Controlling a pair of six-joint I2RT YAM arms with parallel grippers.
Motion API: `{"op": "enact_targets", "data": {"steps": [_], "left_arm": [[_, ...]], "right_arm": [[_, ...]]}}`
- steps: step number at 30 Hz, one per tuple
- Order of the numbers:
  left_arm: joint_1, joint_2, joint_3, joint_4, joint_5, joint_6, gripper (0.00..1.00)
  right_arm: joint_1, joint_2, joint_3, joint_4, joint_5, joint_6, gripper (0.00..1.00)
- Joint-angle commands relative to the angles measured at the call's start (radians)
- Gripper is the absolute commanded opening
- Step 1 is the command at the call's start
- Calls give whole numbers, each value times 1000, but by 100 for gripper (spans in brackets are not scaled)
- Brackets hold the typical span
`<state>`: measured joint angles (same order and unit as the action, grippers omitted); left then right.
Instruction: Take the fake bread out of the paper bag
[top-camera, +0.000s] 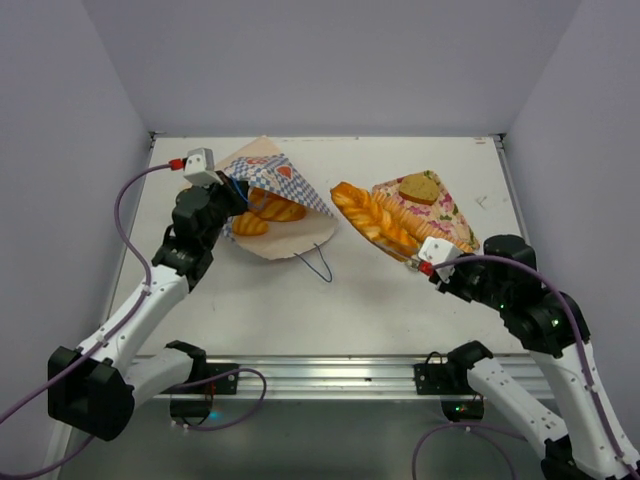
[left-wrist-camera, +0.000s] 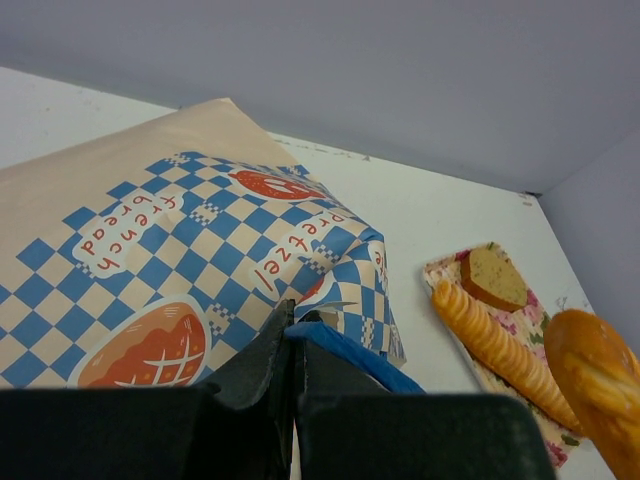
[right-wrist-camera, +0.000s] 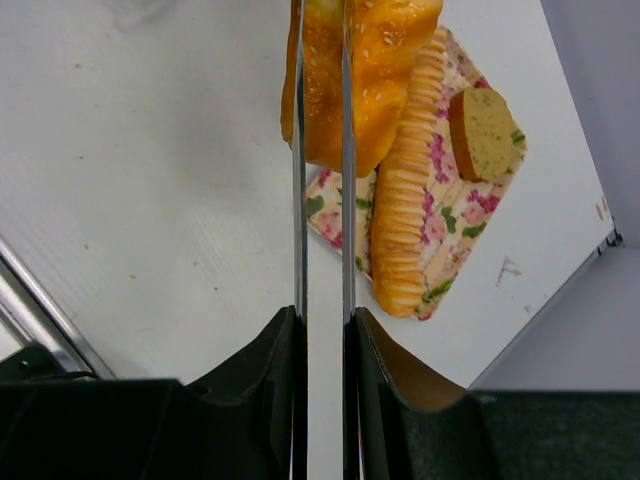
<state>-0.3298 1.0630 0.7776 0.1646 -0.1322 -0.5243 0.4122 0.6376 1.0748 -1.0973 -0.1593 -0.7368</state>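
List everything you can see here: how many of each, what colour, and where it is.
bag: one, cream with blue-white checks, lying at the table's far left, mouth open
handles: two, blue cord; one pinched by the left gripper, one loose on the table
breads: two showing, golden, inside the bag's mouth
braided loaf: one, glossy orange, held over the tray's edge
ridged loaf: one, golden, lying on the tray
bun: one, tan-brown, at the tray's end
tray: one, pink floral, right of centre
table: one, white
left gripper: shut on a handle
right gripper: shut on the braided loaf
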Motion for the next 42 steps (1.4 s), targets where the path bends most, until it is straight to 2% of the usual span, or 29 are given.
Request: {"op": "enact_targets", "data": {"steps": [1, 7, 12, 13, 20, 27, 30, 37, 42], "left_arm": [[-2, -26, 14, -7, 25, 58, 0], [-2, -130, -17, -28, 72, 121, 0], [0, -205, -46, -66, 94, 165, 0], [-2, -216, -50, -69, 98, 165, 0], [-2, -264, -93, -73, 128, 164, 0], [-2, -279, -110, -74, 154, 159, 0], [-2, -285, -113, -79, 154, 161, 0], [-2, -293, -115, -88, 154, 164, 0], [-2, -294, -109, -89, 155, 164, 0]], "right_arm": [[-32, 57, -25, 151, 131, 50, 0], [-131, 250, -58, 345, 311, 97, 0], [-309, 459, 34, 402, 232, 116, 0], [-325, 459, 45, 405, 225, 116, 0], [-355, 591, 66, 425, 228, 82, 0], [-371, 623, 25, 438, 237, 27, 3], [-377, 631, 19, 438, 236, 13, 6], [-382, 625, 10, 436, 222, 14, 28], [-383, 608, -6, 436, 210, 20, 39]]}}
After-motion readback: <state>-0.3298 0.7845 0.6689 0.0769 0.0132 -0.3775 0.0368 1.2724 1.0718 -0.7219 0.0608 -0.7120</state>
